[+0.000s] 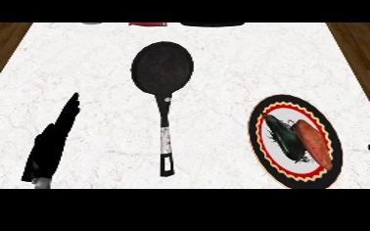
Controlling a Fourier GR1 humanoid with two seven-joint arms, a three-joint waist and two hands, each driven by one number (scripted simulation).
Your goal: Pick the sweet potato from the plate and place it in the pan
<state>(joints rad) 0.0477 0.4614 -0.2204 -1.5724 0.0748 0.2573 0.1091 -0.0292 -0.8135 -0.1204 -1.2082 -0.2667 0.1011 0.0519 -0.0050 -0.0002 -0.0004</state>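
Orange sweet potato lying on plate beside dark vegetable, pan well apart; left hand resting, fingers straight; pickup not yet begun, reach required.

Single head view — steep downward look at counter.

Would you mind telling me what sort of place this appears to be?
Most likely a kitchen counter: a white marbled countertop holds a black long-handled frying pan and a round red-and-black rimmed plate carrying an orange sweet potato beside a dark green vegetable.
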